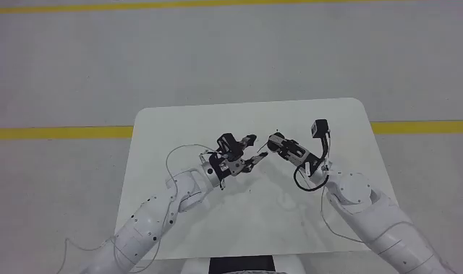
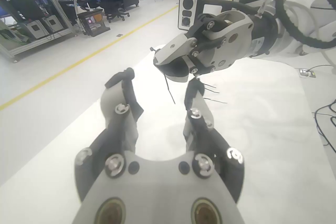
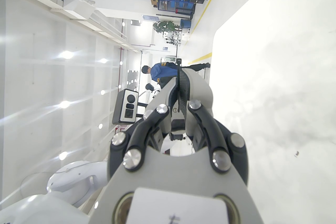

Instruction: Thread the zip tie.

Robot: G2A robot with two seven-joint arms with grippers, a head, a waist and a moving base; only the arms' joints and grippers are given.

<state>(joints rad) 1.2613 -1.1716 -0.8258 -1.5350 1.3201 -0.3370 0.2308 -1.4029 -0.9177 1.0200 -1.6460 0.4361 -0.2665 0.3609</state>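
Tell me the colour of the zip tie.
The zip tie is black; the left wrist view shows it best, hanging from the right hand.

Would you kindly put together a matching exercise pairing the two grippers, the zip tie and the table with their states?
Things:
1. left gripper
2. right gripper
3. zip tie
4. table

States:
A. white, lying below both arms
B. jaws open, holding nothing
C. thin and black, pinched at one end
D. jaws shut on a strap

Pairs: 1-B; 2-D; 3-C; 4-A
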